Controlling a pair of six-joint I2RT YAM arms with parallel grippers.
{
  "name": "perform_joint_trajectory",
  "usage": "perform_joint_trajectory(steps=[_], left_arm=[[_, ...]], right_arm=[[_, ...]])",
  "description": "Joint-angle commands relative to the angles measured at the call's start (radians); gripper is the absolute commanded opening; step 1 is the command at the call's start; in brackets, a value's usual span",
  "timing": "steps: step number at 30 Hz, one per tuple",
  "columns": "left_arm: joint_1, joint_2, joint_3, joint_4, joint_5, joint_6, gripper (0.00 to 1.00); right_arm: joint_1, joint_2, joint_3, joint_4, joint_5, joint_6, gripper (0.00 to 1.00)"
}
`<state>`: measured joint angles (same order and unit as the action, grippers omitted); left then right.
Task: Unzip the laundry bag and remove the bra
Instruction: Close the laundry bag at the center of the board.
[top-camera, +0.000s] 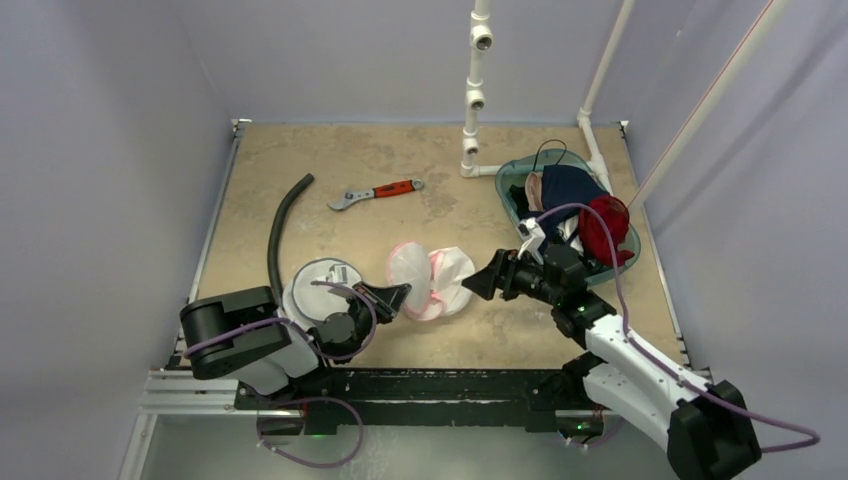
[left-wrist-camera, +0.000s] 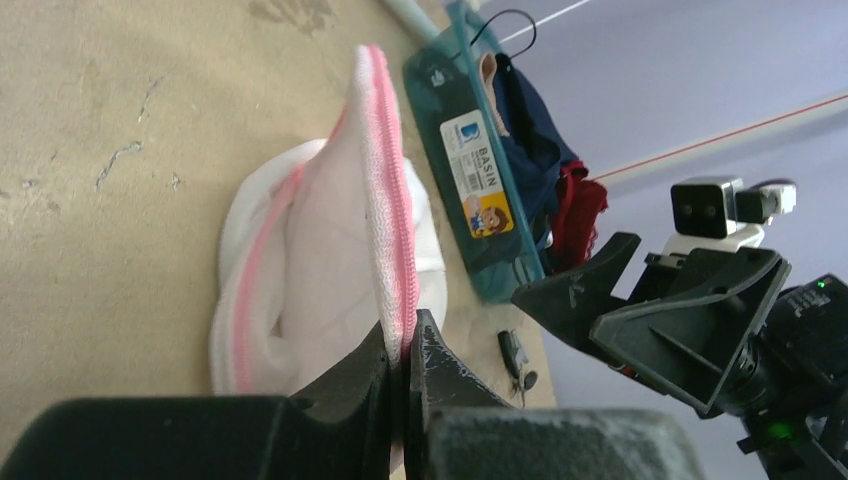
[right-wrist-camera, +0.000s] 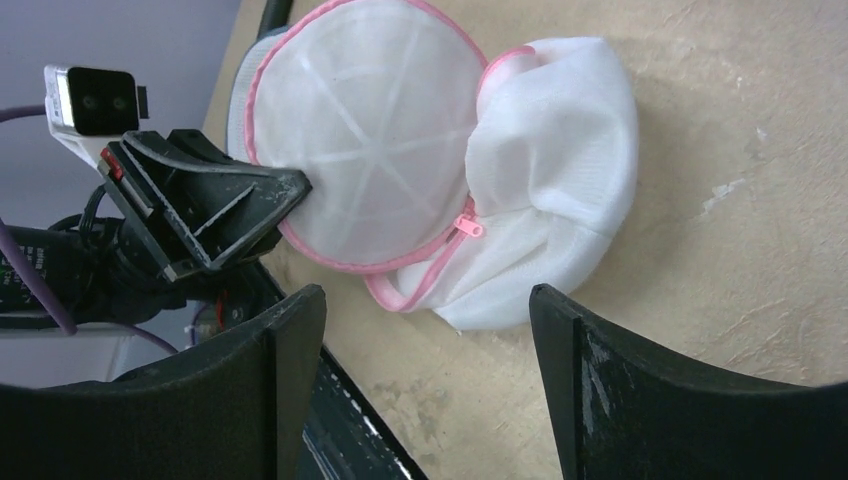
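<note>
Left tool (top-camera: 400, 292) is pinching down tight, its two fingers squeezing the pink-trimmed edge of the laundry bag (top-camera: 430, 280) and holding that edge up off the tabletop (top-camera: 350, 150). From the left wrist view, the pink zipper tape is running straight down into the closed jaws. The right tool (top-camera: 478, 285) is hovering just beside the bag on the opposite side, its jaws spread wide and gripping nothing, pointing at the bag's white mesh.

The laundry bag is lying near the front middle of the tabletop, between the two tools, showing as two rounded white mesh halves edged in pink. In the right wrist view the zipper pull (right-wrist-camera: 466, 228) is sitting where the two halves are meeting, on the side facing the right tool. The mesh is hiding whatever is inside, so the bra cannot be made out.

Behind the right arm, a teal basin (top-camera: 515, 175) is holding a pile of dark blue and red clothes (top-camera: 570, 185). Farther back, a red-handled wrench (top-camera: 375, 192) is lying on the tabletop, and a curved black hose (top-camera: 280, 230) is lying over on the left side.
</note>
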<state>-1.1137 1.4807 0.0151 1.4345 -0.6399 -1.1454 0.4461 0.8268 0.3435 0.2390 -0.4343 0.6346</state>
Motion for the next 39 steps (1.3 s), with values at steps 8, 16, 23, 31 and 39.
perform_joint_trajectory(steps=[8, 16, 23, 31, 39], left_arm=[[0.015, 0.019, 0.037, 0.345, 0.189, 0.009, 0.0], [0.015, -0.016, 0.075, 0.344, 0.24, 0.017, 0.0], [0.014, -0.081, 0.136, 0.278, 0.3, -0.02, 0.0], [-0.005, -0.059, 0.201, 0.165, 0.331, -0.061, 0.0], [-0.049, 0.117, 0.219, 0.27, 0.353, -0.143, 0.0]], right_arm=[[0.072, 0.144, 0.062, 0.113, 0.09, -0.018, 0.76], [0.072, -0.036, 0.065, -0.03, 0.266, -0.011, 0.76], [0.071, -0.27, 0.056, -0.168, 0.365, 0.028, 0.77], [0.071, -0.38, 0.071, -0.282, 0.424, 0.04, 0.79], [0.071, -0.455, 0.095, -0.341, 0.432, 0.058, 0.8]])
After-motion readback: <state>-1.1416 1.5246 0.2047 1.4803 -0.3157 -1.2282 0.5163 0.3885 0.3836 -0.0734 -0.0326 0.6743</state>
